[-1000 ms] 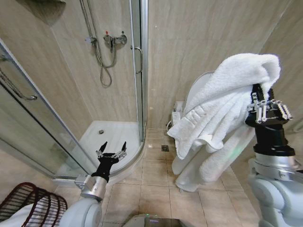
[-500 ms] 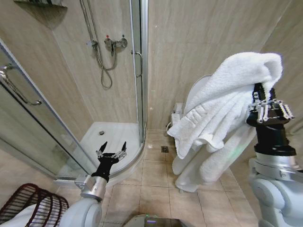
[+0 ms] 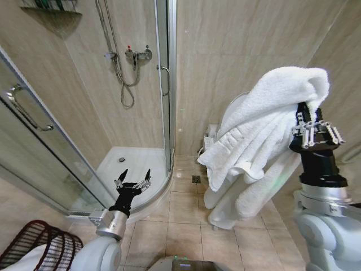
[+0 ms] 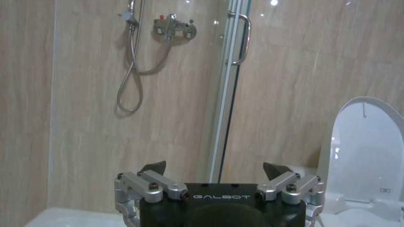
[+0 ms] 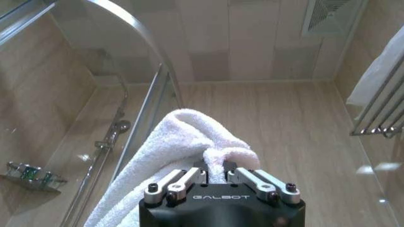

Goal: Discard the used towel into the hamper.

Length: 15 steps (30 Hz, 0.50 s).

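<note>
The right end effector (image 3: 315, 131) is raised high on the right side, its fingers closed tight on a fold of the white towel (image 3: 265, 127) — the rest hangs down in front of the toilet (image 3: 228, 197). The left end effector (image 3: 133, 182) waits low near the shower, fingers spread wide and empty. The hamper (image 3: 39, 243) stands on the floor at the robot's far left — well apart from the towel.

I'm driving in a home-style bathroom: beige tiled walls and floor, a curved glass shower enclosure (image 3: 84, 152) with a mixer tap (image 3: 135, 55) and hose, a toilet (image 3: 225, 169), and what looks like a towel rail (image 5: 379, 109).
</note>
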Motion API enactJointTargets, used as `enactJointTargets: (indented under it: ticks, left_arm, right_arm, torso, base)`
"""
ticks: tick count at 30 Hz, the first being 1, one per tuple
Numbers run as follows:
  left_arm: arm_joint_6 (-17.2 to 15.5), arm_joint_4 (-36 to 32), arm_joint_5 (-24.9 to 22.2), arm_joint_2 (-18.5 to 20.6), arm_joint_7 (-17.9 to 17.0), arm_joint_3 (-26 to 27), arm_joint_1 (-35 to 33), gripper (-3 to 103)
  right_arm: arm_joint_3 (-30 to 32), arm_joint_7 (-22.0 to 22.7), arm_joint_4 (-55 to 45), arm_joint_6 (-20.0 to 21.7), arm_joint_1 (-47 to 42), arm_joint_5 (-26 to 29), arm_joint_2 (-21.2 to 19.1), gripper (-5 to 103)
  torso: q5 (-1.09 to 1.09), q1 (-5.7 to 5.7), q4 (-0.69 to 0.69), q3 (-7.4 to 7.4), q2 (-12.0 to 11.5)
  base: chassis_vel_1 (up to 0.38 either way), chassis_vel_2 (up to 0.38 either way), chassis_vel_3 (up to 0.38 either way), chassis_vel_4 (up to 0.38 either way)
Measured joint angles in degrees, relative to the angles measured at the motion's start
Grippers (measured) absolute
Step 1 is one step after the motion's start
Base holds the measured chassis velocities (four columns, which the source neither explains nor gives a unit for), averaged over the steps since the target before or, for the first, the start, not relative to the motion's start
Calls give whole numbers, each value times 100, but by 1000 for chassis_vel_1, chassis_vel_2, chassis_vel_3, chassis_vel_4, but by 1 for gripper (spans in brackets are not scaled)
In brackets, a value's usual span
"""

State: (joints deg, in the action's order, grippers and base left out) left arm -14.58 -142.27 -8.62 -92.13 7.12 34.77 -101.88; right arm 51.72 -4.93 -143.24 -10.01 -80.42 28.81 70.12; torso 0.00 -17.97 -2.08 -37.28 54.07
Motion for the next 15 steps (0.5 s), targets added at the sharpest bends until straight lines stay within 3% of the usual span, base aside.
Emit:
enactJointTargets:
  ticks: [15]
  left_arm:
    - [0,0,0,0,0,0,0,100]
  right_arm:
    - [0,-23,0,7,-57,-6,39,13]
  torso:
    - [0,-184,0,-227,412]
  base:
    - [0,0,0,0]
